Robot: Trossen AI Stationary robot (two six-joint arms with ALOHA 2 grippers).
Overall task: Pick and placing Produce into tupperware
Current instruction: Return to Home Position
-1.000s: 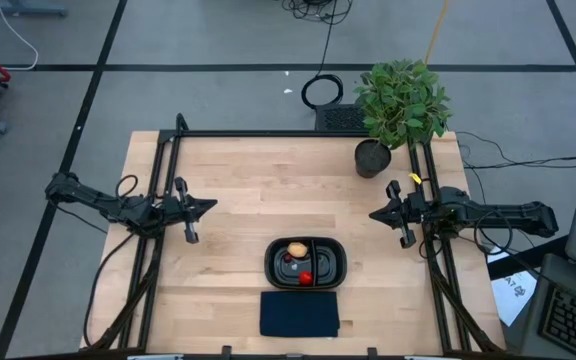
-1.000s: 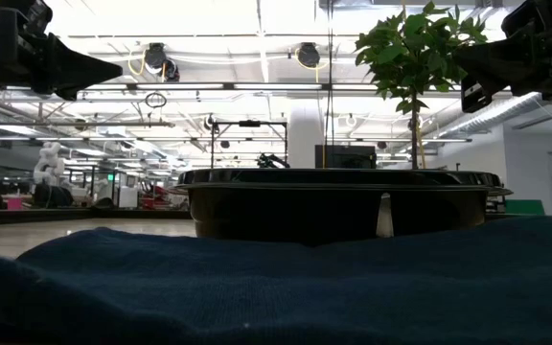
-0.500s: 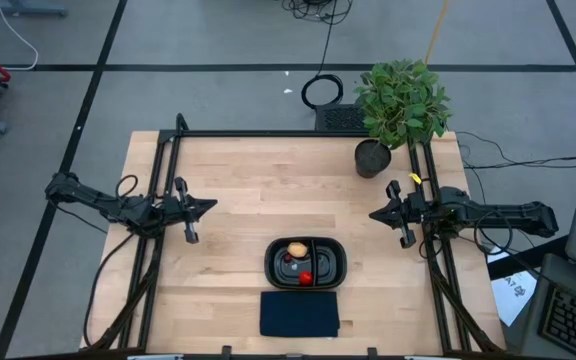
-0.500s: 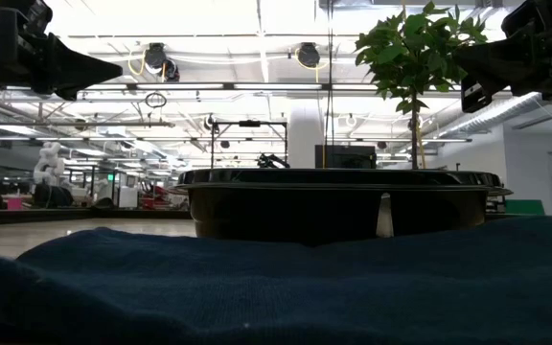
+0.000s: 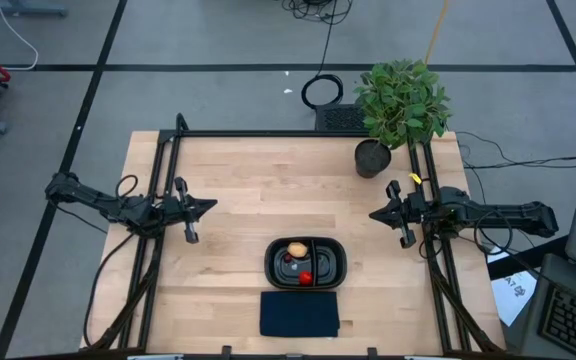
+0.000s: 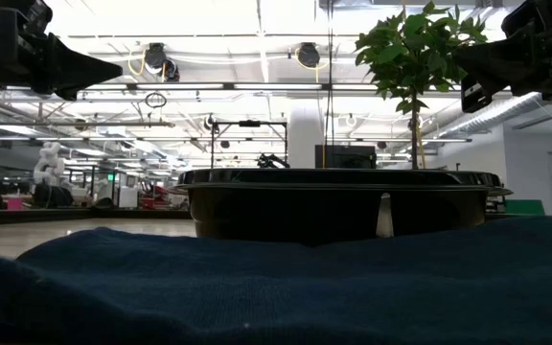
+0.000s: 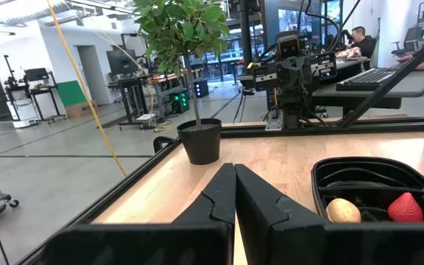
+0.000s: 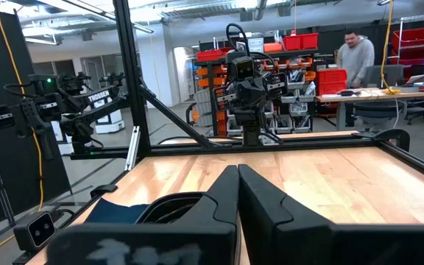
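The black oval tupperware (image 5: 306,262) sits near the table's near edge. In its left compartment lie a tan-orange ball (image 5: 296,248) and a bright red piece (image 5: 306,277); a small dark piece (image 5: 290,258) lies between them. The left wrist view shows the tan ball (image 7: 342,210) and the red piece (image 7: 405,207) inside the tupperware (image 7: 374,177). My left gripper (image 5: 213,205) hovers shut at the table's left side, above the wood. My right gripper (image 5: 372,214) hovers shut at the right side. Both are well away from the tupperware.
A potted green plant (image 5: 400,105) stands at the far right corner. A flat dark blue cloth (image 5: 299,314) lies at the near edge, just in front of the tupperware. Black frame rails (image 5: 160,200) run along the table's left, right and far sides. A person stands in the room beyond (image 8: 357,57).
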